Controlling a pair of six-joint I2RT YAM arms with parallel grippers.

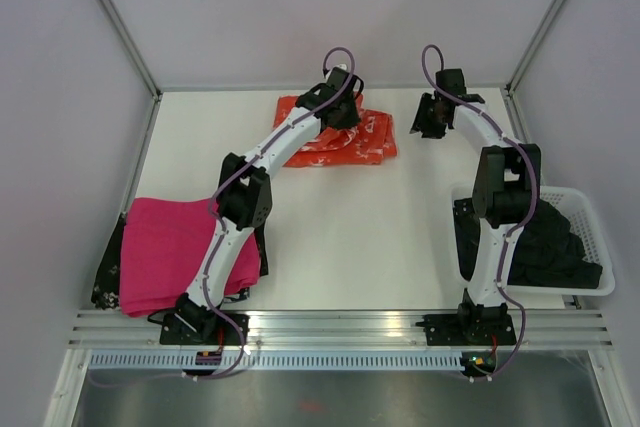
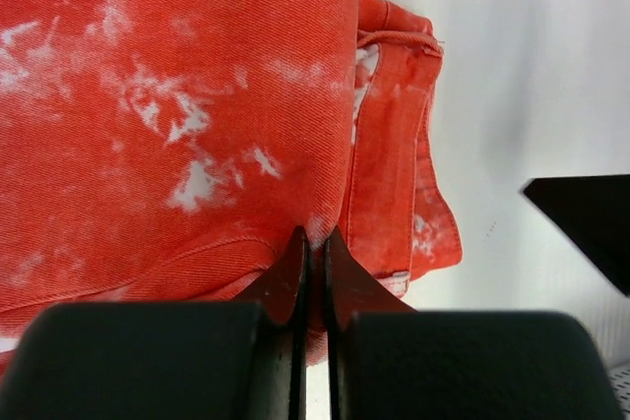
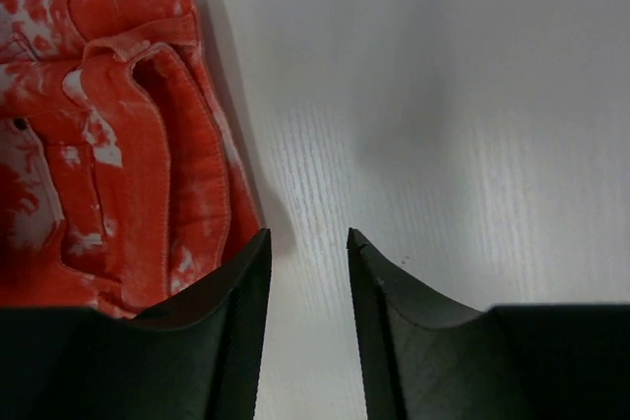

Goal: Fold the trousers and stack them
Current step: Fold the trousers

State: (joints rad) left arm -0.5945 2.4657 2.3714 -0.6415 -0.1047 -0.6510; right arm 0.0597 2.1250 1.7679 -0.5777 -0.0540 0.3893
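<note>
Broadly, the table [image 1: 350,237] has bare room on the near side of the folded trousers [image 1: 340,142] at its far middle. Carrying them to the pink stack [image 1: 170,247] likely needs both edges gripped evenly. The left gripper [image 2: 313,238] is closed, its tips on the cloth, and whether it pinches a fold is unclear. The right gripper [image 3: 308,238] stands half-open and empty beside their right edge.

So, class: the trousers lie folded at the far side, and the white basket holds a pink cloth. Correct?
No: the white basket holds a black garment, as the top view shows; the pink cloth lies at the left. The trousers are folded at the far side.
</note>
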